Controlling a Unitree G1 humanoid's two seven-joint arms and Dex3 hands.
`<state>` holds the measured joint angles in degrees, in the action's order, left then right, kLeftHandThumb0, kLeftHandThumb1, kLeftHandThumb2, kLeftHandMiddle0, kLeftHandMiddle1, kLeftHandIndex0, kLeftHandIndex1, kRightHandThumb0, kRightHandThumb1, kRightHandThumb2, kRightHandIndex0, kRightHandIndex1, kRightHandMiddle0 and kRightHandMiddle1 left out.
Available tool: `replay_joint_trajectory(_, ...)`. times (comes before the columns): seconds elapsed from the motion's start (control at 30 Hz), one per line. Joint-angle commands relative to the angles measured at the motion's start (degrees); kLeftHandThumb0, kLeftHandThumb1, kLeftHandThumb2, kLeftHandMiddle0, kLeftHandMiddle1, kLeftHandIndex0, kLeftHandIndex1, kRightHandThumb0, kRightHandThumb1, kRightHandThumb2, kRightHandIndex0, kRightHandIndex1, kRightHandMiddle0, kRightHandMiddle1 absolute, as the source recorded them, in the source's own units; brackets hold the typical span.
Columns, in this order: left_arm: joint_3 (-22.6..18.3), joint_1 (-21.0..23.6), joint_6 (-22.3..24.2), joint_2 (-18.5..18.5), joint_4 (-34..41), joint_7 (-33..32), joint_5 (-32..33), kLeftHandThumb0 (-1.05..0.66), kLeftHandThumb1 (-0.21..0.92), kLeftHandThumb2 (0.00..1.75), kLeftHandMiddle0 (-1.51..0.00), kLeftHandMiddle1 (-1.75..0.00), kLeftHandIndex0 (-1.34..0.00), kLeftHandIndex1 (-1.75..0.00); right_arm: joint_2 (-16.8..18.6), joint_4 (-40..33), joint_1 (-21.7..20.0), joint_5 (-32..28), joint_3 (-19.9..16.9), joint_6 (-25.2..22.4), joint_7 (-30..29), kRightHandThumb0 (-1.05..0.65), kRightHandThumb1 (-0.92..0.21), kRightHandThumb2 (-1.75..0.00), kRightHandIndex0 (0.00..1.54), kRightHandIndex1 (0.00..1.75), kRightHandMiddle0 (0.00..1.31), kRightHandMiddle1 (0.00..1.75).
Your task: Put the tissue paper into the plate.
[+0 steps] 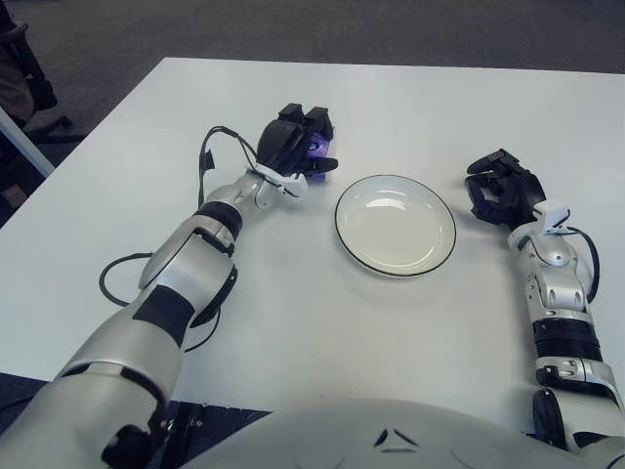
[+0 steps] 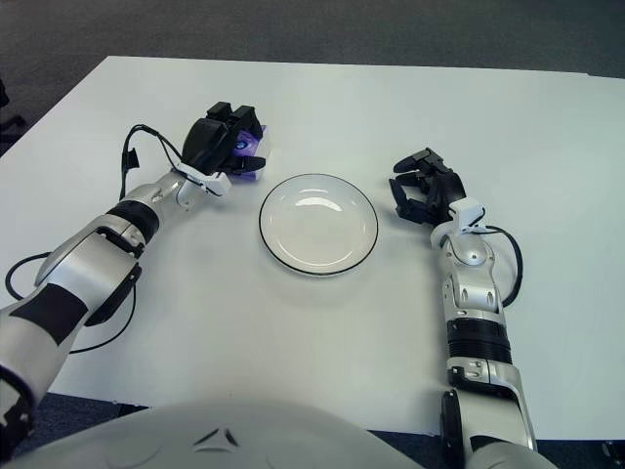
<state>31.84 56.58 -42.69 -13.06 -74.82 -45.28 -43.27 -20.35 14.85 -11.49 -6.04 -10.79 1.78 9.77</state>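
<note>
While left of the plate [image 1: 395, 226], left hand [image 1: 298, 144] clamped on a purple packet [image 1: 318, 147]; right of the plate, right hand [image 1: 502, 190] curled, holding nothing, above the surface [image 1: 322, 322].

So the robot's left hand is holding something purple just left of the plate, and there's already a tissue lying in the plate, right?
Not quite. The plate has nothing in it, as the left eye view shows. The rest holds: the left hand is closed around something purple just left of the plate. The right hand shows to the plate's right.
</note>
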Motion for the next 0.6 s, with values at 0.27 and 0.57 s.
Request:
replay_joint_trajectory(0.27,-0.20,3.23,-8.30,-1.09,3.38,-9.09,-1.69,-0.33,0.92,0.50,-0.97,-1.75,-0.68,-1.75,-0.04,5.86,5.51,1.38,1.59,-4.05,2.20,-0.01,-0.62,-0.76,0.62,1.48,0.40,1.44)
replay_joint_trajectory(0.57,0.34,5.46,-9.60,-1.92,8.64,-18.14,-5.86,-0.33,0.92,0.51,-0.99,-1.75,-0.69,-1.75,-0.21,6.66,5.19,1.31,1.51,-3.48,2.72,-0.01,-0.64,-0.71,0.61,1.48,0.40,1.41)
